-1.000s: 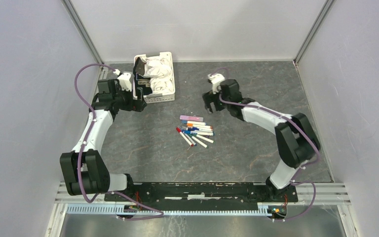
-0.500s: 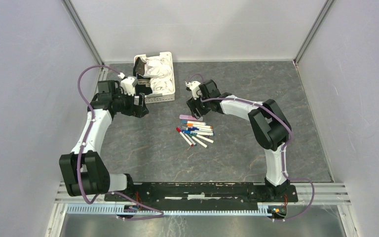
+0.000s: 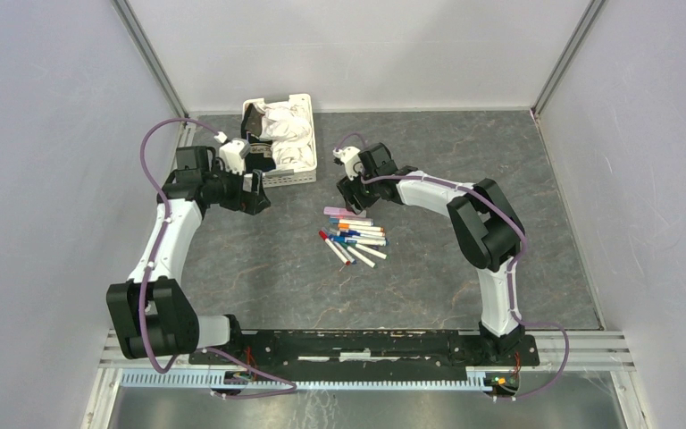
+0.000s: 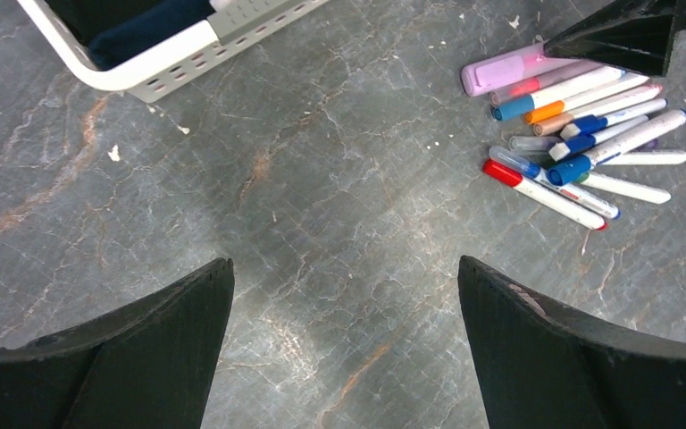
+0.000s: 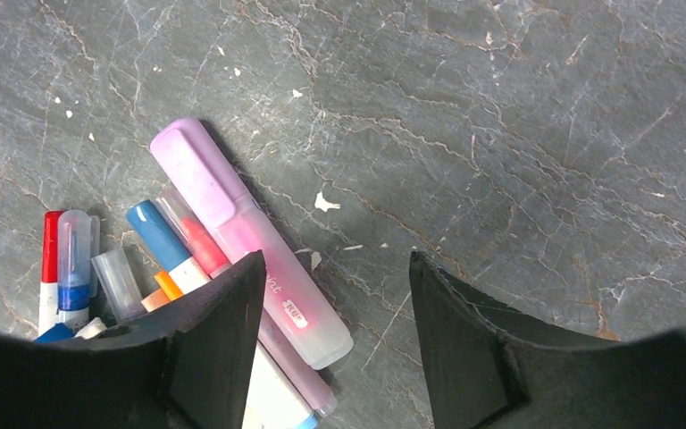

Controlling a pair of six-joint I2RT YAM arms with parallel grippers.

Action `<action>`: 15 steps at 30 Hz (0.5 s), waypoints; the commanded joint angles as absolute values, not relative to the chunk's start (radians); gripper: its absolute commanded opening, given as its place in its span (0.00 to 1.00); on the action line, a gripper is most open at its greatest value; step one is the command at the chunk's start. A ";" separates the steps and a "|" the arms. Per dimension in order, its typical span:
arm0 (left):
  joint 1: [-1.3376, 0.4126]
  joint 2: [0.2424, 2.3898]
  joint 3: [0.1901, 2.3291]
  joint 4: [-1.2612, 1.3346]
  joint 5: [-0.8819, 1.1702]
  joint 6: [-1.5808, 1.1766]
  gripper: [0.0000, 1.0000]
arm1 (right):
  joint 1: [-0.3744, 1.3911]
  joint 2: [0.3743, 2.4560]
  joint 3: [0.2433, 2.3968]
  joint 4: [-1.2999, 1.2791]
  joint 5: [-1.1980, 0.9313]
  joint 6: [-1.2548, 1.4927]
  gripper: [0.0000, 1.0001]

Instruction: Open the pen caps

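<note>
A heap of pens (image 3: pixel 355 237) lies mid-table, caps on: white barrels with blue, red and orange caps. The pink highlighter (image 5: pixel 232 214) lies on the heap's far edge, its purple cap (image 5: pixel 192 165) pointing away from my wrist. My right gripper (image 5: pixel 335 264) hovers low over the highlighter's uncapped end, jaws apart. The left finger stands over the pens, the right finger over bare table. A blue cap (image 5: pixel 154 231) and a red cap (image 5: pixel 51 241) show beside it. My left gripper (image 4: pixel 344 268) is wide open over bare table, left of the pens (image 4: pixel 581 143).
A white slotted basket (image 3: pixel 281 179) with crumpled white cloth stands at the back left, just behind my left gripper (image 3: pixel 255 195). Its corner shows in the left wrist view as the basket (image 4: pixel 188 49). Grey walls enclose the table on three sides.
My right arm has swung left and down onto the far edge of the pen heap, its jaws narrowing. My left gripper has shifted slightly toward me, away from the basket, still wide open.
</note>
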State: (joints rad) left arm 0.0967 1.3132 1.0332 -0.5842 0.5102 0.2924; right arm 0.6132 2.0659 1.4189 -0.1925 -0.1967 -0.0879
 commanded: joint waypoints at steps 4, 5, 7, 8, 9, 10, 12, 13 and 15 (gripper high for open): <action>0.102 1.266 1.068 -0.645 0.577 0.390 1.00 | 0.638 2.005 1.388 -0.191 -0.222 -0.122 0.70; 0.103 1.264 1.071 -0.652 0.583 0.397 1.00 | 0.639 1.997 1.387 -0.192 -0.225 -0.123 0.70; 0.102 1.267 1.084 -0.666 0.595 0.405 1.00 | 0.644 1.984 1.388 -0.190 -0.227 -0.125 0.70; 0.102 1.268 1.091 -0.672 0.601 0.407 1.00 | 0.646 1.982 1.388 -0.189 -0.227 -0.127 0.69; 0.102 1.271 1.095 -0.678 0.606 0.408 1.00 | 0.649 1.984 1.391 -0.192 -0.225 -0.130 0.68; 0.102 1.272 1.100 -0.683 0.613 0.409 1.00 | 0.650 1.988 1.397 -0.197 -0.221 -0.132 0.67; 0.102 1.273 1.108 -0.695 0.624 0.411 1.00 | 0.650 2.003 1.405 -0.205 -0.218 -0.136 0.63; 0.103 1.272 1.111 -0.702 0.628 0.415 1.00 | 0.650 2.013 1.408 -0.207 -0.215 -0.137 0.61; 0.102 1.268 1.116 -0.713 0.637 0.425 1.00 | 0.650 2.030 1.410 -0.210 -0.213 -0.141 0.60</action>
State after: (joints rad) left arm 0.0967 1.2907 1.0695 -0.6796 0.5831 0.3672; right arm 0.6479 2.0361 1.3911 -0.2066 -0.2100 -0.1196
